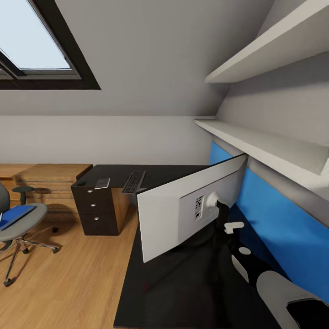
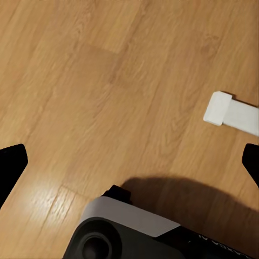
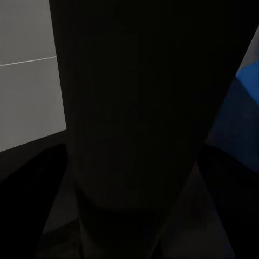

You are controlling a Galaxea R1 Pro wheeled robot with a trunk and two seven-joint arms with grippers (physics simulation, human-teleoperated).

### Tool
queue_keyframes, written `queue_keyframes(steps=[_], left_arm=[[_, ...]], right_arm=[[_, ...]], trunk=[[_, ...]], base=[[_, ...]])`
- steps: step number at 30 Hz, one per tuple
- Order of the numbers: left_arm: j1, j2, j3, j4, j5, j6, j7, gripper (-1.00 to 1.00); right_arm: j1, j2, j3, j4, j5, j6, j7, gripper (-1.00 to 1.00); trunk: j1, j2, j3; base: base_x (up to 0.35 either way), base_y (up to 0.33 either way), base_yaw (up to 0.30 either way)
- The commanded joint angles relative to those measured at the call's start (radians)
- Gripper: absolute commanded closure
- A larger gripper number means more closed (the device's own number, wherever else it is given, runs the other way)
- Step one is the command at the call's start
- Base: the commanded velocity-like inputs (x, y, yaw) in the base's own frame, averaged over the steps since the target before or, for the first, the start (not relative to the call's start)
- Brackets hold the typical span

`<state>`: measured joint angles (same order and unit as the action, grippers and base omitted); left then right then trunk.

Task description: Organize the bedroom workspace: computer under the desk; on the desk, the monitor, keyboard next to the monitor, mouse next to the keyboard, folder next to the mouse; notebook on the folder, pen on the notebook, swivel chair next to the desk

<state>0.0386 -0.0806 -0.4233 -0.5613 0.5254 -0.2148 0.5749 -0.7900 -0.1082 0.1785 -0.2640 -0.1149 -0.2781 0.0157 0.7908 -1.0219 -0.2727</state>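
The monitor (image 1: pixel 183 214) is held up by the right gripper over the near stretch of the black desk (image 1: pixel 160 278), its white back turned to the head camera and its body tilted, the black stand (image 3: pixel 135 118) behind it. The right arm (image 1: pixel 274 283) reaches in along the blue wall panel (image 1: pixel 274 214) toward that stand; the right wrist view is almost wholly dark, pressed close to the stand, with a grey-white strip of the monitor's back to one side and blue to the other, and the right gripper is closed on the stand.

Further along the desk lies the keyboard (image 1: pixel 133 181), and beside it, above the drawer unit (image 1: pixel 93 208), a small grey notebook (image 1: pixel 102 183). The chair (image 1: pixel 18 224) stands well apart on the wood floor (image 1: pixel 68 283), with the blue folder (image 1: pixel 16 215) flat on its seat.

The left gripper (image 2: pixel 129 162) hangs over bare floor, its dark fingertips (image 2: pixel 12 162) spread wide with nothing between them; a white desk leg foot (image 2: pixel 232 112) and the robot's base (image 2: pixel 124 232) show below it
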Motion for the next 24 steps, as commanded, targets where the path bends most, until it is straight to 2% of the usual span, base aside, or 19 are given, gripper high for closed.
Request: queue_keyframes(steps=[1, 15, 24], left_arm=[[0.0, 0.001, -0.006, -0.001, 0.011, -0.006, 0.005, -1.0], [0.0, 0.001, -0.006, 0.0, 0.011, -0.006, 0.005, -1.0], [0.0, 0.001, -0.006, 0.0, 0.011, -0.006, 0.005, -1.0]], right_arm=[[-0.002, 0.0, 0.003, -0.001, -0.009, -0.004, 0.001, 1.0], [-0.002, -0.001, 0.001, -0.001, -0.009, -0.004, 0.001, 1.0], [-0.002, -0.001, 0.002, -0.001, -0.009, -0.004, 0.0, 1.0]], trunk=[[0.0, -0.001, -0.001], [0.0, -0.001, -0.001], [0.0, -0.001, -0.001]], base=[[0.091, 0.0, -0.011], [0.268, 0.0, -0.002], [0.04, 0.0, 0.0]])
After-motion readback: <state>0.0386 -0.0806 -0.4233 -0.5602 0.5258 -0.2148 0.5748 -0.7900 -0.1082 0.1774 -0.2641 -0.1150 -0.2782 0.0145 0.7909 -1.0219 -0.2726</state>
